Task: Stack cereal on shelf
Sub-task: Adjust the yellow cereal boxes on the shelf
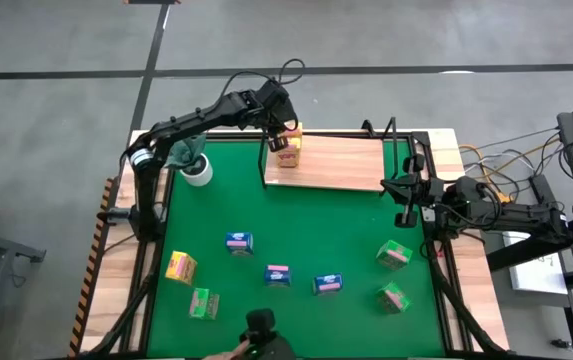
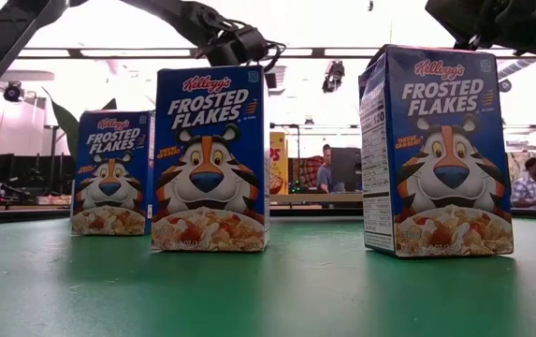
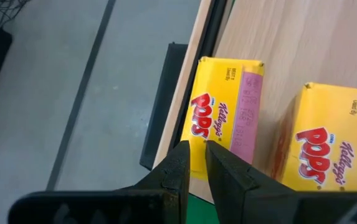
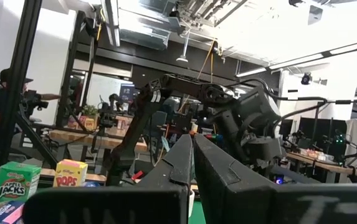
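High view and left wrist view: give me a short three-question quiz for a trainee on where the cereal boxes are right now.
1. Multiple choice: how many yellow Pops boxes are on the shelf? A) one B) two C) three
2. True or false: all three blue boxes are on the green mat.
3. Fill in: the gripper over the boxes on the shelf belongs to the ___ arm.

Key: 1 B. 2 true. 3 left: the left gripper hangs there.
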Robot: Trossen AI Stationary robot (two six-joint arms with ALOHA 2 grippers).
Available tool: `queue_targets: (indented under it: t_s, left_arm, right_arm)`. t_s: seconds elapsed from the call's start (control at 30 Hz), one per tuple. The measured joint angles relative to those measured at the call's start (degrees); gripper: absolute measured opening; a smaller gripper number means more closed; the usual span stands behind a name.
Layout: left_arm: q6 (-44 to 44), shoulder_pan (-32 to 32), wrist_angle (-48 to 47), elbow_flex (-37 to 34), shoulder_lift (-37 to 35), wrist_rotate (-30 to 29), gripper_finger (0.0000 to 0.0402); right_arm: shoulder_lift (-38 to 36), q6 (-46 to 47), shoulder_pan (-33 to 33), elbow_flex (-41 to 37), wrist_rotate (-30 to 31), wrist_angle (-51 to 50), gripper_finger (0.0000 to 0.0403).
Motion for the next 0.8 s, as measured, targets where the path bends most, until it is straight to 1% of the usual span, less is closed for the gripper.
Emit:
queue_targets:
  t_s: [0.3, 0.57, 0.73, 0.8]
  left_arm:
    - [0.96, 0.15, 0.09, 0.10, 0.24, -1.54, 0.0038]
    - [2.78, 0.17, 0.03, 0.31, 0.24, -1.68, 0.0038]
    - [2.78, 0.05, -2.22, 2.97, 0.24, -1.66, 0.0038]
    - [2.81, 0.02, -4.87, 4.78, 0.24, -0.24, 0.0038]
  right_arm:
    - [0.02, -0.04, 0.01, 0.00, 0.00, 0.00, 0.0009]
    - [0.02, -0.07, 0.00, 0.00, 0.00, 0.00, 0.0009]
    - [0.02, -0.21, 0.00, 0.00, 0.00, 0.00, 0.0009]
    - [0.02, -0.21, 0.01, 0.00, 0.00, 0.00, 0.0009]
